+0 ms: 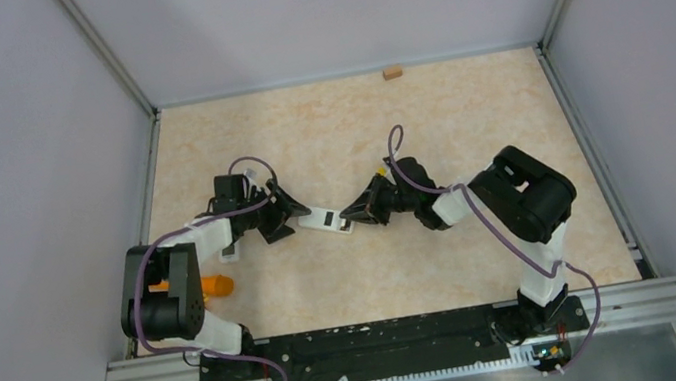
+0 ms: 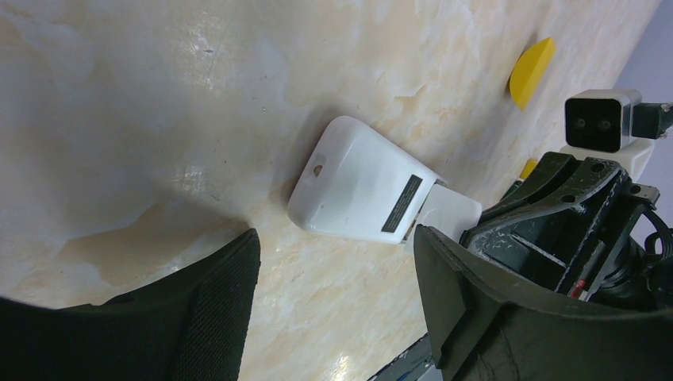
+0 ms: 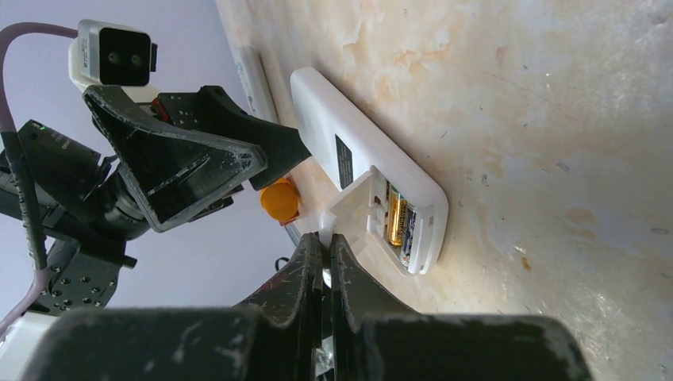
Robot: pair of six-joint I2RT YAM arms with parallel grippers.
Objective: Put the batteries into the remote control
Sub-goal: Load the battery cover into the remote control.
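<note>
As left pincer (image 2: 333, 258) gapes, remote control (image 2: 357, 186) lies ahead.

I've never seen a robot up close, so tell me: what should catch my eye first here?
A white remote control lies back-up in the middle of the table, with the open left hand at one end and the shut right hand at the other. Batteries sit side by side in its opened back. An orange cylinder lies near the table's front left.
</note>
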